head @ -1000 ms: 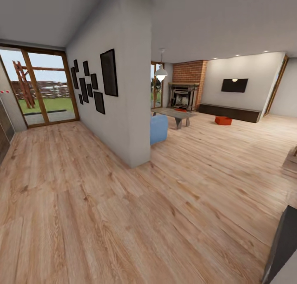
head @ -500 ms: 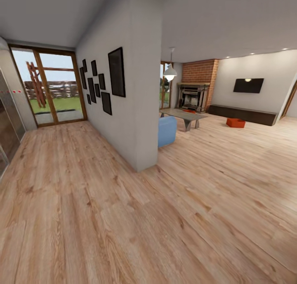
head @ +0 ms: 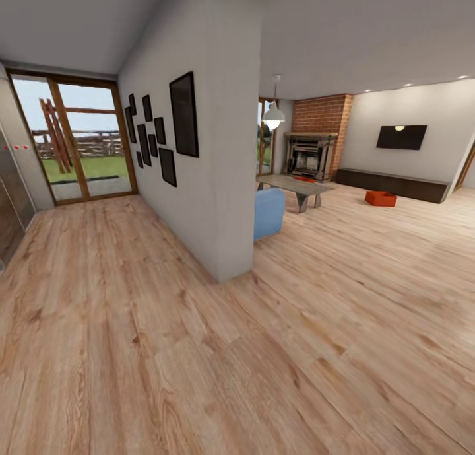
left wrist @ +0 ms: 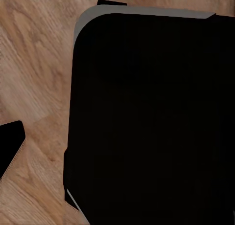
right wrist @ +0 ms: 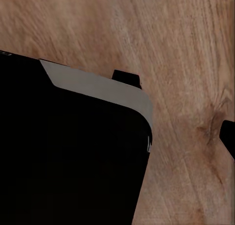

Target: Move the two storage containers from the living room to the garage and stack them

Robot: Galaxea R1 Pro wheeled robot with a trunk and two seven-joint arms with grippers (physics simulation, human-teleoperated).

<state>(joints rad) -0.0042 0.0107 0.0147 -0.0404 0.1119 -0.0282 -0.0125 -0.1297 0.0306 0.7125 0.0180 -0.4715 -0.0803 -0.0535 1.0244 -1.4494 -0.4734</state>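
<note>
Wood-plank floor [head: 198, 349] runs from the near hallway into the living room at far right. One orange-red storage container [head: 380, 198] sits on the planks just before the long dark cabinet [head: 392, 185], below the TV [head: 401, 137]. A second orange patch by the brick fireplace [head: 311, 152] is too small to identify. Wrist views: black robot body [left wrist: 152, 117] over planks (gripper state: cannot tell, either arm).

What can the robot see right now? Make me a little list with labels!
room: living room, light wood-plank floor
storage container: one orange-red bin on the floor by the long dark cabinet
second container: something orange-red by the brick fireplace, too small to tell
nearby: blue sofa, low table, wall TV
left side: glass doors
grippers: not seen
</note>
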